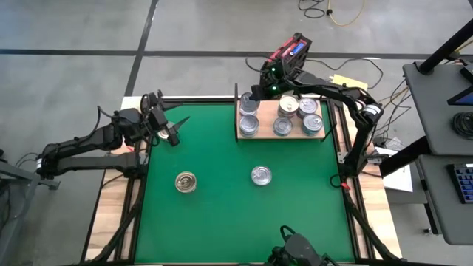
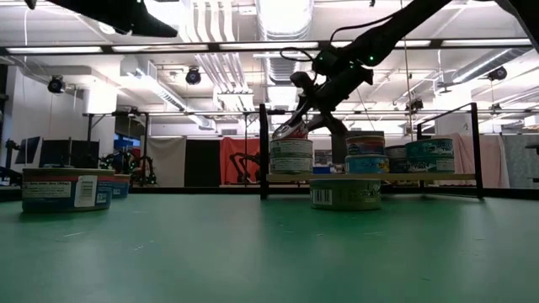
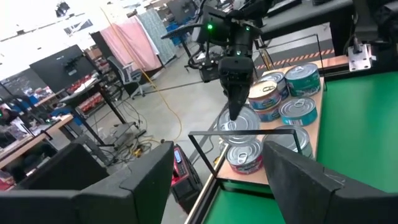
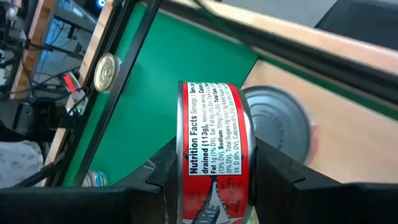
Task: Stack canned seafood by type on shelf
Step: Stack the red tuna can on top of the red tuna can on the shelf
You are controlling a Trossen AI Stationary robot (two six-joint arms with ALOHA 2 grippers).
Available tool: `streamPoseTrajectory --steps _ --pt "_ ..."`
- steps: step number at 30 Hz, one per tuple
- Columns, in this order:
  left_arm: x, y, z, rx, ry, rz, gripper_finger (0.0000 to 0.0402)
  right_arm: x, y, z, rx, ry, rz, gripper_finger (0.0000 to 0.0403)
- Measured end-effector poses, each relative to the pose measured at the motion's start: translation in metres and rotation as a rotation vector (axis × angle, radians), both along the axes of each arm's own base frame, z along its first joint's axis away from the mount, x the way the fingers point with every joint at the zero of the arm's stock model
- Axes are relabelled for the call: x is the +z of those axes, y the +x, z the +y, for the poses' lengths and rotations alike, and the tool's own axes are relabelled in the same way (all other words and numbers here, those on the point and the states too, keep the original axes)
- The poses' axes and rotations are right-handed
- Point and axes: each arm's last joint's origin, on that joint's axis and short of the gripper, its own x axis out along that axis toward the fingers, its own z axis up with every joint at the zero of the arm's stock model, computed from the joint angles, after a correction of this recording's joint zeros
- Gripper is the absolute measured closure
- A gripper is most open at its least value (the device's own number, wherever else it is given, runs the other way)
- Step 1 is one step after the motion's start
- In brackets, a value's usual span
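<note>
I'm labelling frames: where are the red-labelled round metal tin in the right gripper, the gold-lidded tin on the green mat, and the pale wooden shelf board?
Red-labelled tin (image 4: 214,155): right wrist view, label side.
Gold-lidded tin (image 1: 185,182): high view, lid.
Shelf board (image 1: 327,135): high view, bare corner.

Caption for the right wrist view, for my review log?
Right gripper holding a red-labelled can on edge between its fingers, above the shelf and a silver-lidded can.

Six short round metal tins (image 1: 283,126) show their lids on the pale wooden shelf board (image 1: 265,117), in two rows of three; whether more lie stacked beneath them cannot be told from above. Three more tins stand off the shelf on the single green mat (image 1: 222,222). One red-labelled tin (image 4: 214,149) sits above the shelf's corner in the right gripper (image 1: 256,93), one of two grippers.
</note>
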Motion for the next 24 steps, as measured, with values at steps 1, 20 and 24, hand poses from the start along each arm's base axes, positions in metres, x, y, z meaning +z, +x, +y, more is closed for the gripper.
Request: streamPoseTrajectory --steps 1,20,24 --pt "-0.001 0.000 0.000 0.000 -0.004 0.000 0.0172 -0.002 0.002 0.001 0.004 0.005 0.004 0.0267" --pt "-0.008 0.000 -0.001 -0.015 -0.110 -0.050 0.0172 -0.023 0.009 -0.008 -0.017 0.046 0.010 0.0267" --pt "-0.008 -0.001 -0.001 -0.012 -0.112 -0.043 0.0172 -0.027 0.010 -0.010 -0.020 0.056 0.010 0.0267"
